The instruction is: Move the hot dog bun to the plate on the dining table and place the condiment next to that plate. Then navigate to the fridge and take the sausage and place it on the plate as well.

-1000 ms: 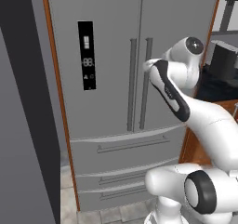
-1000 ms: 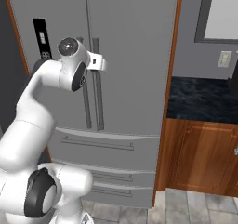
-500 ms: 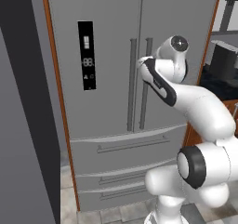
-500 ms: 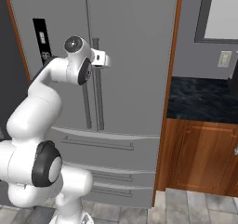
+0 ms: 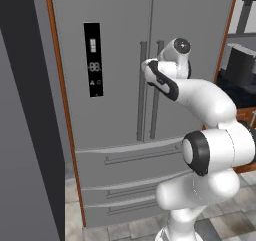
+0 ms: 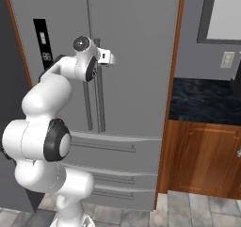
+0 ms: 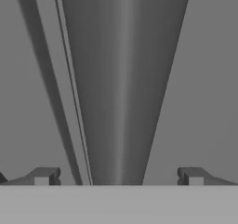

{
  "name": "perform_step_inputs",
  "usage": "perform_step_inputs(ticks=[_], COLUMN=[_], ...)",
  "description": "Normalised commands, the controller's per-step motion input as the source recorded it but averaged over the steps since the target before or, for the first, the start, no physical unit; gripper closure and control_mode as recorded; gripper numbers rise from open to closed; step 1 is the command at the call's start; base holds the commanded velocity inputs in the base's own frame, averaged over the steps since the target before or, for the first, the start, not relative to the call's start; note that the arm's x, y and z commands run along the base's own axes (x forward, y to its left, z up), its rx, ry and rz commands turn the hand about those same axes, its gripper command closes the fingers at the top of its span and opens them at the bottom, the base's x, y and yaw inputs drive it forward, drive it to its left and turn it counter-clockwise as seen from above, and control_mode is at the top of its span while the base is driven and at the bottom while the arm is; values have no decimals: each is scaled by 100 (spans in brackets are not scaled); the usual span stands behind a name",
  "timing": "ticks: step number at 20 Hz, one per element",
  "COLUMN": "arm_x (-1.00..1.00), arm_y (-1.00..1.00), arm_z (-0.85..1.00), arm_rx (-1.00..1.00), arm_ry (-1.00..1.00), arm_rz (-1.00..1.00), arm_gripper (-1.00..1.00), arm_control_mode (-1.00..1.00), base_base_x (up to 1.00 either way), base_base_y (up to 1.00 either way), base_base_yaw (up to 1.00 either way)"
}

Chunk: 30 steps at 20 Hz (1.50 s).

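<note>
In the kitchen, the fridge [image 5: 150, 110] door handle [image 7: 123, 93] stands between the gripper's [image 7: 118, 176] wide-spread fingertips.

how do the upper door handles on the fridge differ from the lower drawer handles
The upper door handles stand vertical, as a close pair beside the centre seam of the fridge; the lower drawer handles lie horizontal, stacked one above another. The open gripper is lined up on one upper door handle, while the lower drawer handles have nothing near them. Both kinds are slim grey metal bars matching the fridge.
</note>
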Motion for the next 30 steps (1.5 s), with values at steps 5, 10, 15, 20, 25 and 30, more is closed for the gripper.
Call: perform_step_inputs(ticks=[5,10,15,20,25,30], arm_x=[63,58,13,-62,-100,-100], arm_y=[0,3,1,-12,-43,-57], arm_z=[-13,-22,-12,-5,0,0], arm_rx=[0,0,-1,0,5,10], arm_ry=[0,0,4,1,0,0], arm_rz=[0,0,0,-5,-8,-2], arm_gripper=[-100,100,100,100,100,100], arm_control_mode=[-100,-100,-100,-100,-100,-100], base_base_x=[0,0,0,0,0,0], base_base_y=[0,0,0,0,0,0], base_base_yaw=[0,0,0,0,0,0])
